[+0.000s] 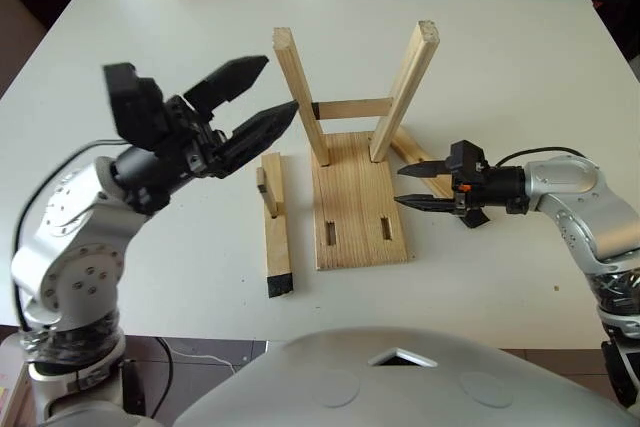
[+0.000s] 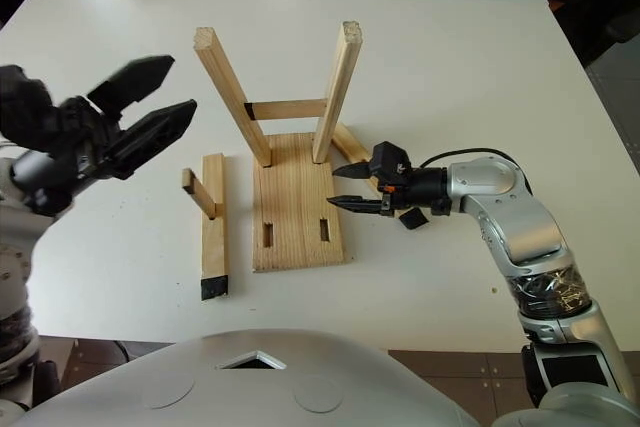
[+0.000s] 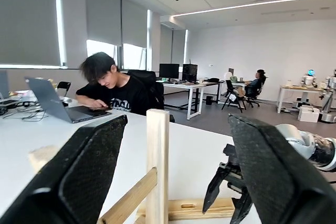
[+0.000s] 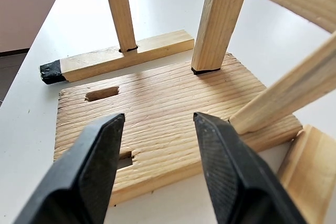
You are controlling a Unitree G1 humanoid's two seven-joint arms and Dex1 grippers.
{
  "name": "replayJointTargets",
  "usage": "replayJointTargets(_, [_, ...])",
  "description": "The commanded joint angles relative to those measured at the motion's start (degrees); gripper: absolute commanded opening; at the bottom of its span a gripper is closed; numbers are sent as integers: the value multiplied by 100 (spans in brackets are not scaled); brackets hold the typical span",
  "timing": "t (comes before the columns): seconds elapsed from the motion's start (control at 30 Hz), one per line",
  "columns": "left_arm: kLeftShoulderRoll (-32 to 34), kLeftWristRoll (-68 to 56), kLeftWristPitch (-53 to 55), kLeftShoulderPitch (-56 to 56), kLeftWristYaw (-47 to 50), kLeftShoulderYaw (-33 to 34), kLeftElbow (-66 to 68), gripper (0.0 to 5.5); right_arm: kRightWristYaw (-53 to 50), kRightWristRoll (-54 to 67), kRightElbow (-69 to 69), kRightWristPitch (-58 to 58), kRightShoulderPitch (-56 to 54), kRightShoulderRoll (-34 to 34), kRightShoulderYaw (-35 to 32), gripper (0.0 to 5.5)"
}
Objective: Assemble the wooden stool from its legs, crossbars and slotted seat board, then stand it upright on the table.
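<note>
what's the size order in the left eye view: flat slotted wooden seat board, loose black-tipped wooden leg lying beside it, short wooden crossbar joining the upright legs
1. flat slotted wooden seat board, clearly largest
2. loose black-tipped wooden leg
3. short wooden crossbar, smallest

Left pincer (image 1: 281,85) aloft, right pincer (image 1: 400,186) low, both agape.

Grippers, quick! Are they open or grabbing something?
Left gripper: jaws open, holding nothing.
Right gripper: jaws open, holding nothing, beside the seat board.
</note>
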Motion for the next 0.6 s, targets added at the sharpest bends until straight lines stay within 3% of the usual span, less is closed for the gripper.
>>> replayJointTargets(0.03, [422,-314,445,914,-131,-189,-788,358,-45,4,-113,17,57,-91,-81,241])
replayJointTargets(0.2, [653,1805,230,2812,-727,-1756,-528,358,-74,10,-140,11,146,-115,-117,241])
replayJointTargets(0.33, [577,3126,-405,3245,-924,-2550,172,358,-66,7,-128,2,137,-125,-95,241])
replayJointTargets(0.47, [721,3976,-872,3419,-1084,-2845,732,358,-64,8,-120,7,118,-136,-94,241])
replayJointTargets(0.6, [865,4262,-1187,3560,-1233,-2605,1113,358,-85,6,-148,1,165,-143,-96,241])
